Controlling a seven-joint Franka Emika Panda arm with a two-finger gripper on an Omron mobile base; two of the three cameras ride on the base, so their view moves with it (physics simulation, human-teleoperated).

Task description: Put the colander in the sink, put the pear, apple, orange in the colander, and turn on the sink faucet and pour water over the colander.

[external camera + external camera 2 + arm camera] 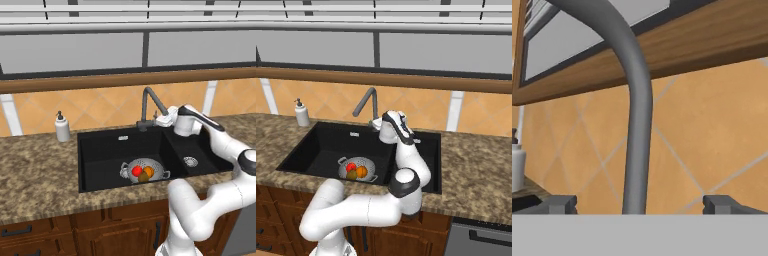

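Reaching toward the sink faucet (148, 107) with the fingers apart

At the left a white soap bottle (62, 127) stood on the granite counter (35, 170); the colander (144, 170) sat in the large basin of the sink (100, 150), holding the apple (137, 171), the pear (143, 177) and the orange (149, 171); the gripper (159, 120) was wide open just beside the faucet, its fingers (562, 204) still short of the grey pipe, holding nothing.

orange tiled backsplash (100, 107), wooden sill (75, 84), window (70, 50), granite counter (35, 170), wood cabinets (100, 232).
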